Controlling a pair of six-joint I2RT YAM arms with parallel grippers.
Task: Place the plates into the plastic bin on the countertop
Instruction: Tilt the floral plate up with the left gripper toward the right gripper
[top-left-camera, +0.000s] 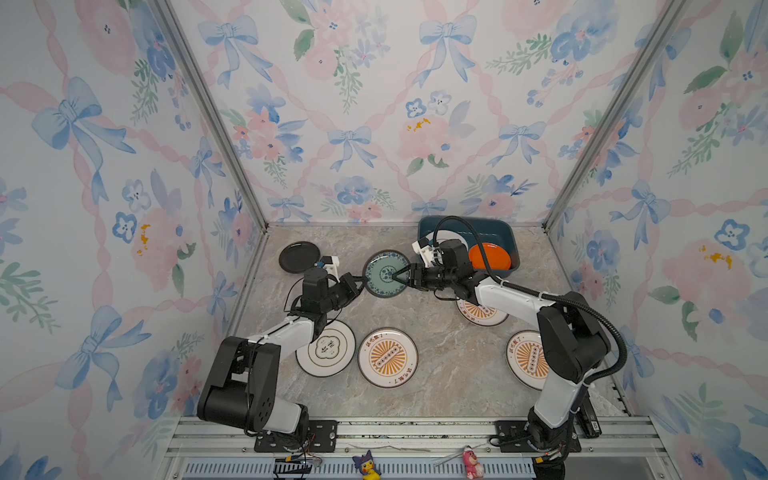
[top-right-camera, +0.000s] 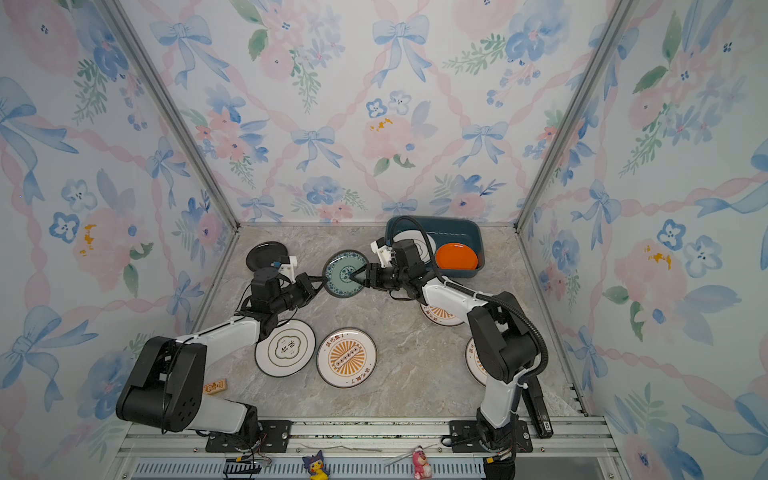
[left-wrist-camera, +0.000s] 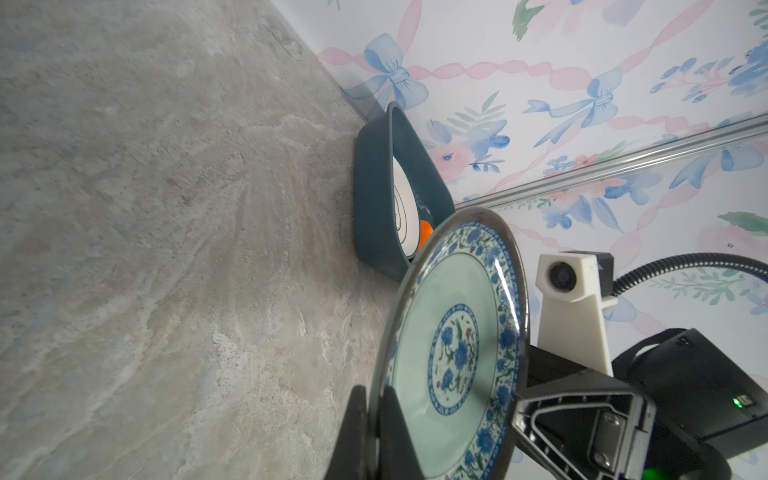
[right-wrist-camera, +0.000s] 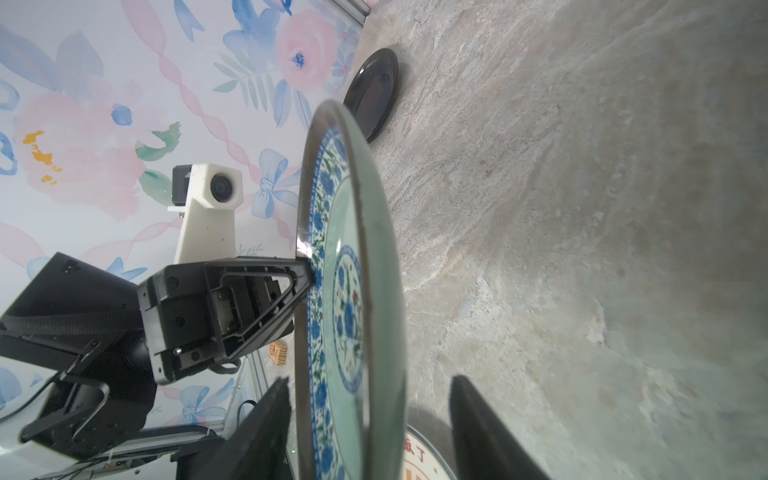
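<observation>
**Teal plate aloft at 11 o'clock, bin at 1 o'clock**

Clock hours are read on the countertop (top-left-camera: 436, 386) as seen in both top views, with 12 at the back wall.

A black plate (top-left-camera: 299, 257) lies flat at 10 o'clock. Just beside it, the left gripper (top-left-camera: 362, 281) is clamped on the 8 o'clock rim of the teal-patterned plate (top-left-camera: 384, 272). The left wrist view shows both of its fingers (left-wrist-camera: 395, 428) pressed on that rim. The plate is raised off the countertop at about 11 o'clock.

At 8 o'clock lies a cloud-emblem plate (top-left-camera: 328, 349), partly under the left arm. A sunburst plate (top-left-camera: 387, 357) lies at 7 o'clock.

The right gripper (top-left-camera: 395, 276) reaches in over the teal-patterned plate's 3 o'clock edge. Its jaws stand apart and straddle the rim, and in the right wrist view the underside finger (right-wrist-camera: 478, 419) is clear of the plate.

The plastic bin (top-left-camera: 505, 232) sits against the back wall at 1 o'clock. It holds a white plate (left-wrist-camera: 402, 203) and an orange plate (top-left-camera: 489, 257).

A second sunburst plate (top-left-camera: 482, 312) lies at 3 o'clock and a third sunburst plate (top-left-camera: 524, 359) at 4 o'clock, both partly hidden by the right arm.
</observation>
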